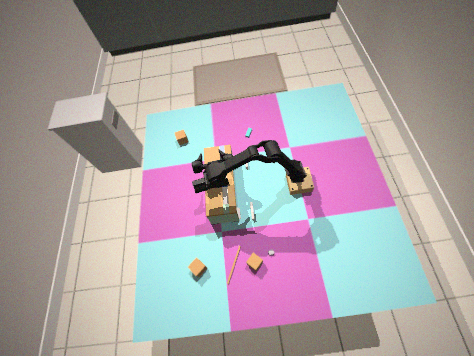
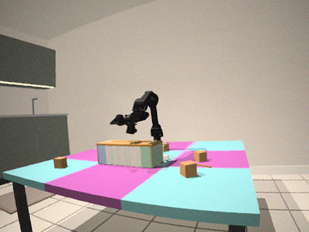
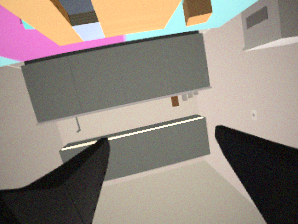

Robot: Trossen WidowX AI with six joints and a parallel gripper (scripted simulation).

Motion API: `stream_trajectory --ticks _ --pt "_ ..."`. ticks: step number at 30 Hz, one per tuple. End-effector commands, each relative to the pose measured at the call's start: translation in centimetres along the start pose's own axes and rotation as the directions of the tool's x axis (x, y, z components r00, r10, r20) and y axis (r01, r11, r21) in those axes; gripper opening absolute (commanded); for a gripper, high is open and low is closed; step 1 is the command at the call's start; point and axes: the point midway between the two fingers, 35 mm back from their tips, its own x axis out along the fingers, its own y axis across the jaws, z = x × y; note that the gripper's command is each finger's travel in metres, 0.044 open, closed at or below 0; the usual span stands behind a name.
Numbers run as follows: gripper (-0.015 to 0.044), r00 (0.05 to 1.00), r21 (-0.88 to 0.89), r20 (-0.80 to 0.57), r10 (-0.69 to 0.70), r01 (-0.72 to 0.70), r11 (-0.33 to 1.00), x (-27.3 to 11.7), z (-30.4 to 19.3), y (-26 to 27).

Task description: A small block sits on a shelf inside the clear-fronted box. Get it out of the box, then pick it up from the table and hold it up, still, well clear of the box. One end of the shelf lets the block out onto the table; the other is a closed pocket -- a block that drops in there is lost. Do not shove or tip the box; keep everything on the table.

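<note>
The box (image 1: 214,205) (image 2: 123,155) (image 3: 137,15) has an orange top with a slot and stands near the table's middle. Its pale front faces the exterior view. I cannot make out the small block on the shelf in any view; the arm and the box top cover much of the inside. My gripper (image 1: 210,154) (image 2: 112,122) (image 3: 162,137) is open, with nothing between its fingers. It hangs above the box's top, at the end away from the stick, and points roughly level towards the kitchen counter.
Orange cubes (image 1: 181,137) (image 1: 197,268) (image 1: 254,262) (image 2: 60,162) (image 2: 188,169) (image 2: 200,156) stand around the box. A thin stick (image 1: 234,265) (image 2: 203,166) lies between two of them. A small cyan piece (image 1: 248,132) and a small whitish piece (image 1: 271,253) lie on the table.
</note>
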Motion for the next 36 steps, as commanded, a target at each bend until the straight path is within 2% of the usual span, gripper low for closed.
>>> stream_trajectory --ticks 1,4,6,9,12,16,20,23,26,29,33,36 --pt "0.04 1.0 0.015 0.006 0.001 -0.001 1.0 0.0 0.0 0.0" --pt "0.04 0.997 0.156 0.072 0.012 -0.024 0.987 0.3 0.5 0.4" --pt "0.04 0.985 0.32 0.17 0.037 -0.09 0.943 0.6 1.2 1.0" --pt "0.04 0.939 0.556 0.337 0.069 -0.257 0.79 0.9 2.5 2.0" --pt "0.04 0.853 0.679 0.508 0.116 -0.481 0.555 1.8 3.4 3.5" --pt "0.04 0.68 0.666 0.718 0.149 -0.734 0.137 2.6 4.1 5.4" --pt "0.04 0.482 0.504 0.864 0.147 -0.811 -0.297 2.0 4.9 6.8" --pt "0.04 0.459 0.462 0.883 0.093 -0.822 -0.333 3.2 4.7 5.8" --pt "0.04 0.345 0.338 0.933 0.103 -0.741 -0.58 2.5 5.3 6.7" --pt "0.04 0.226 0.219 0.969 0.104 -0.578 -0.786 1.6 5.6 7.6" --pt "0.04 0.044 0.091 0.996 0.084 -0.217 -0.972 0.2 5.8 8.5" --pt "0.04 -0.087 0.059 0.995 0.052 0.082 -0.995 -0.9 5.6 9.0"
